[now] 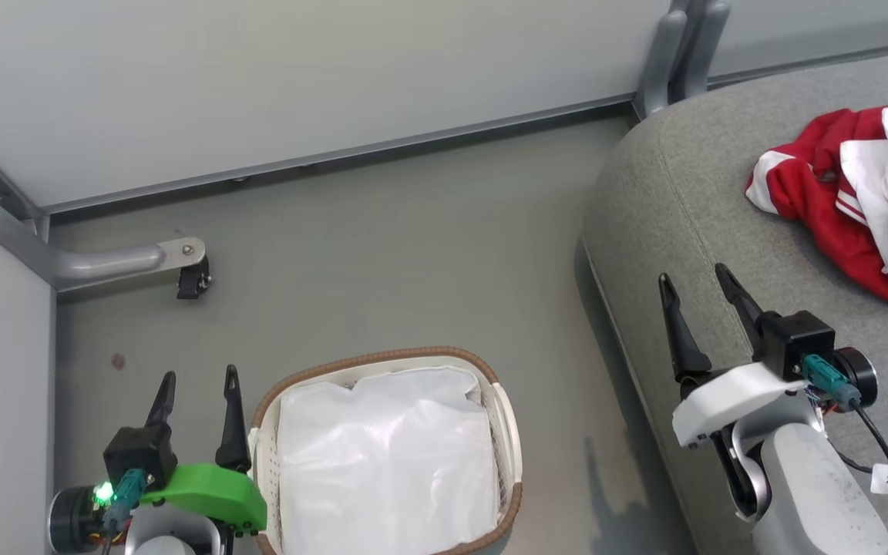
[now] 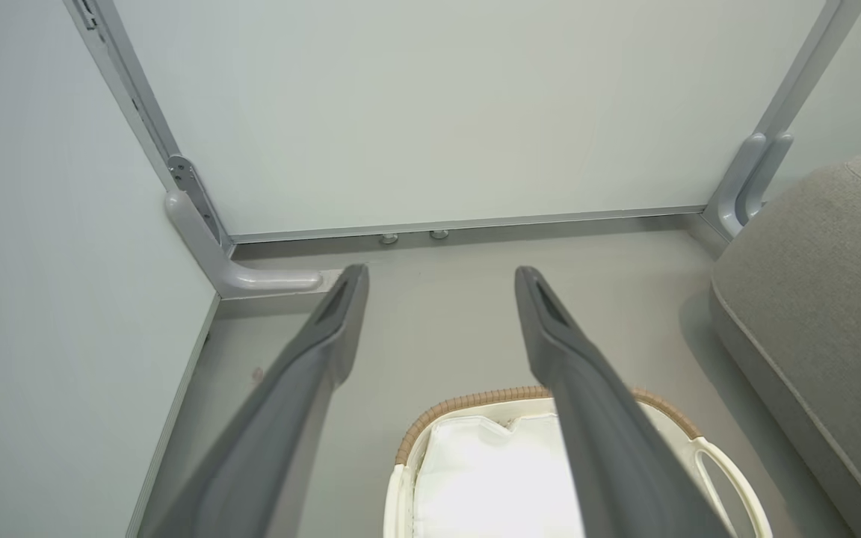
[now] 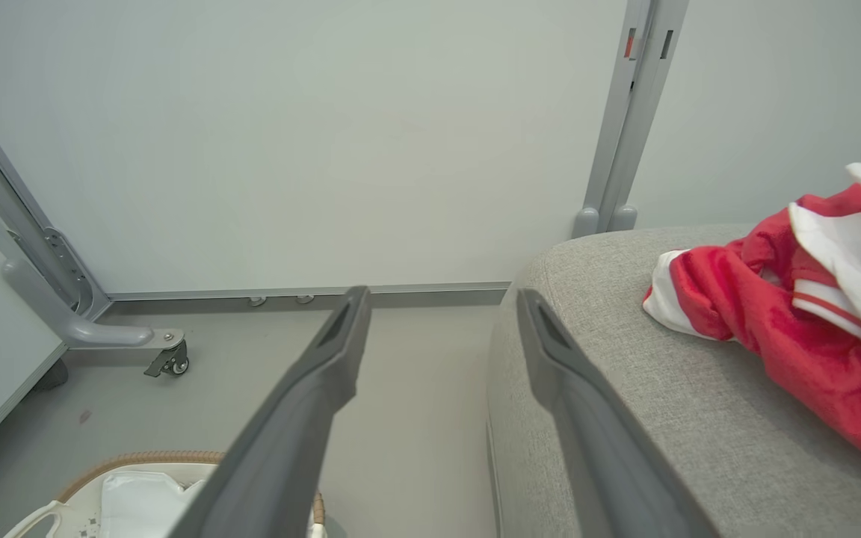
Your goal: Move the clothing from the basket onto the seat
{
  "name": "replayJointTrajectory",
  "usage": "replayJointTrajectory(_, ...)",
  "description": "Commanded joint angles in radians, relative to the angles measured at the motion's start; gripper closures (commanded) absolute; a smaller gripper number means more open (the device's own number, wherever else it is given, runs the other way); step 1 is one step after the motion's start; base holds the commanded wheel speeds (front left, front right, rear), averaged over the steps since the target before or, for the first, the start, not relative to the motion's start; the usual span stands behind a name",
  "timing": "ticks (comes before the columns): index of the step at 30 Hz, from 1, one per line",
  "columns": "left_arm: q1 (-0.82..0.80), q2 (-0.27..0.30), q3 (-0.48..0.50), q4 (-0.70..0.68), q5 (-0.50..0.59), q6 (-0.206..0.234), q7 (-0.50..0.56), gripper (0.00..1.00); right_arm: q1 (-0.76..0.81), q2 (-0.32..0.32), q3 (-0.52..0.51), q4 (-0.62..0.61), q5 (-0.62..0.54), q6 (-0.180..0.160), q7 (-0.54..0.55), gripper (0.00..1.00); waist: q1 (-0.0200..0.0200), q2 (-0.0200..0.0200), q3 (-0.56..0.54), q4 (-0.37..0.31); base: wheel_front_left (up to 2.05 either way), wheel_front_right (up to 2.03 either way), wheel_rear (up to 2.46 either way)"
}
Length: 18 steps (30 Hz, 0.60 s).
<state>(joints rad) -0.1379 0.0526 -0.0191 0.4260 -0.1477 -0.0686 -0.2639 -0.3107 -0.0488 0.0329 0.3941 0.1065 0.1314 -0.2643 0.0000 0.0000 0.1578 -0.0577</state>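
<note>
Fingers [image 1: 232, 420] spread wide on left hand [image 1: 199, 372] and right hand [image 1: 692, 273], empty.

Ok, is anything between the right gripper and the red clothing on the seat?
Nothing visible does. The open right gripper hangs at the seat's near edge, and only bare grey cushion lies between it and the clothing, which already rests on the seat.

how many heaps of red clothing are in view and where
1. The clothing lies bunched on the seat, at the head view's right; it may be several garments folded together. The basket shows white liner, no red.
</note>
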Motion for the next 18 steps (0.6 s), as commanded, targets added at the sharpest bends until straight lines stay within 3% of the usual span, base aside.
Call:
replayJointTrajectory(1, 0.02, 0.001, 0.011, -0.001, 0.012, 0.003, -0.001, 0.0, 0.029, -0.004, -0.002, 0.005, 0.007, -0.001, 0.0, 0.0, 0.0, 0.0, -0.037, 0.023, 0.0, 0.0, 0.0)
replayJointTrajectory(15, 0.136, -0.001, 0.04, 0.013, -0.074, -0.027, -0.001, 0.0, 0.149, -0.005, -0.01, 0.023, 0.009, -0.001, 0.0, 0.0, 0.0, 0.0, -0.108, 0.02, 0.0, 0.0, 0.0)
replayJointTrajectory(16, 0.123, -0.001, 0.039, 0.012, -0.075, -0.025, 0.0, 1.0, 0.14, 0.0, -0.008, 0.022, 0.002, 0.0, 0.0, 1.0, 0.0, 0.0, -0.107, 0.02, 0.0, 0.0, 0.0)
replayJointTrajectory(18, 0.125, -0.004, 0.04, 0.029, -0.079, -0.025, 0.002, 1.0, 0.142, 0.003, -0.009, 0.038, 0.004, 0.0, 0.002, 1.0, 0.0, 0.0, -0.108, 0.02, 0.0, 0.0, 0.0)
